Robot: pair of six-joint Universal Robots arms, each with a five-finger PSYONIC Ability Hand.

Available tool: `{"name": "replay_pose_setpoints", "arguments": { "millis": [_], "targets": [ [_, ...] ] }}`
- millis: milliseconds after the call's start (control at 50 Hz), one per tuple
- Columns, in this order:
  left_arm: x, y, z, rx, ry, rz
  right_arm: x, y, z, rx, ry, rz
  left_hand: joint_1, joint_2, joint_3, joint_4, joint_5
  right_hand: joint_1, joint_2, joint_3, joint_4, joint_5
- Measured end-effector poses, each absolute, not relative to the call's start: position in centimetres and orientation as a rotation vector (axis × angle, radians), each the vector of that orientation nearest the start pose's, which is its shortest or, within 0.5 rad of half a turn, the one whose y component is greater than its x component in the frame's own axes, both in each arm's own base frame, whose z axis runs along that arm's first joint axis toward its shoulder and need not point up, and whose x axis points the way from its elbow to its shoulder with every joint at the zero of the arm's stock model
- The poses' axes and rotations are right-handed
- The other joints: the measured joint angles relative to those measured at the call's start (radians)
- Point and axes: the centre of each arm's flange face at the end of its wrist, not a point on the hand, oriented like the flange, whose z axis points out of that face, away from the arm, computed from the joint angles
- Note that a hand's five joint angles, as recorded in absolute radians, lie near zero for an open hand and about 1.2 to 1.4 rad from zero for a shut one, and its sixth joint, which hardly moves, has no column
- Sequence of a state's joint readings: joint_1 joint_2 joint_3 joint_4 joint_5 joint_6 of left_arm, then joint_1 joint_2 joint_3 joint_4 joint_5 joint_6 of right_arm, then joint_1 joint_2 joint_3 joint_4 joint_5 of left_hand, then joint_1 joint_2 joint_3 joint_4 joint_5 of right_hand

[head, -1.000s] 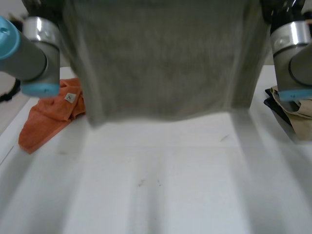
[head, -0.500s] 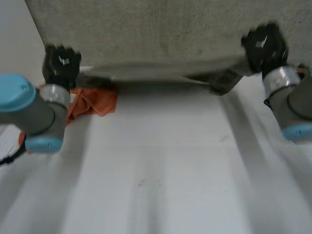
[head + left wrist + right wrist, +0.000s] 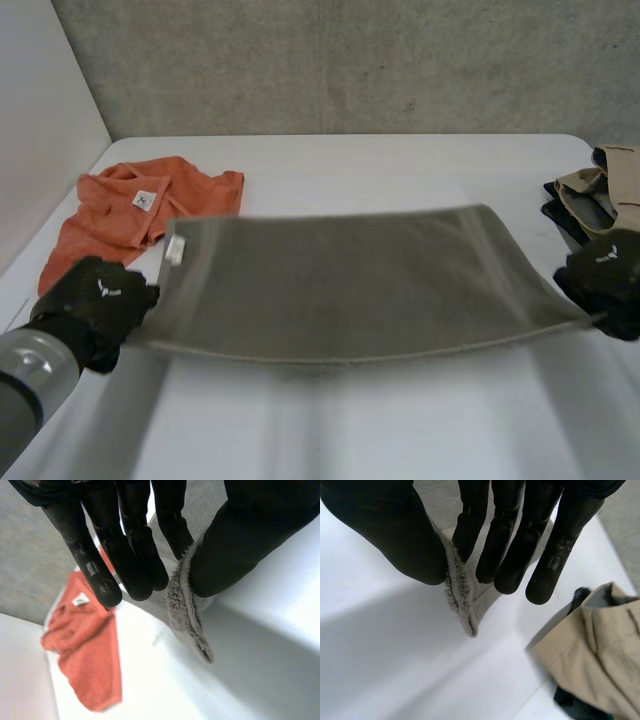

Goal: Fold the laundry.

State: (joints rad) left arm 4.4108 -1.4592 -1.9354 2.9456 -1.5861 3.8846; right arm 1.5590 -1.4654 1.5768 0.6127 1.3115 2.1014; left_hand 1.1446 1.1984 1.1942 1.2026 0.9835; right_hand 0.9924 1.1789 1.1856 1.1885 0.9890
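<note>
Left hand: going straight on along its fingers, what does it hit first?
Probably the crumpled orange cloth on the white table, lying just beyond the fingertips of the left hand, which pinches a corner of the grey towel. Depth is unclear, so bare table might come first.

The towel (image 3: 350, 280) stretches over the table (image 3: 350, 430) between the left hand (image 3: 95, 305) and right hand (image 3: 610, 280) — another cloth (image 3: 120, 215) lies behind-left, a clothes pile (image 3: 600, 190) behind-right.

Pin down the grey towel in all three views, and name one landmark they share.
Head view: the grey towel is spread between the left robot hand and the right robot hand.
Left wrist view: the towel's corner is pinched between thumb and fingers.
Right wrist view: its other corner is pinched the same way.
Shared landmark: the white table.
</note>
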Motion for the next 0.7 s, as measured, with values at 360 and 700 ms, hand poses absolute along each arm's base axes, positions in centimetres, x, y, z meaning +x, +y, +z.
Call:
{"name": "replay_pose_setpoints", "arguments": {
  "millis": [360, 700],
  "targets": [
    [-21.9, -26.1, 17.5, 1.228, 2.07, -1.548, 17.8, -31.4, 19.8, -1.778, 2.397, -1.678, 0.0, 0.0, 0.0, 0.0, 0.0, 0.0, 0.0, 0.0, 0.0, 0.0],
    [-26.0, -36.8, 14.8, 1.038, 1.707, -1.885, 21.5, -39.7, 16.8, -1.738, 2.164, -2.315, 0.0, 0.0, 0.0, 0.0, 0.0, 0.0, 0.0, 0.0, 0.0, 0.0]
  ]
}}
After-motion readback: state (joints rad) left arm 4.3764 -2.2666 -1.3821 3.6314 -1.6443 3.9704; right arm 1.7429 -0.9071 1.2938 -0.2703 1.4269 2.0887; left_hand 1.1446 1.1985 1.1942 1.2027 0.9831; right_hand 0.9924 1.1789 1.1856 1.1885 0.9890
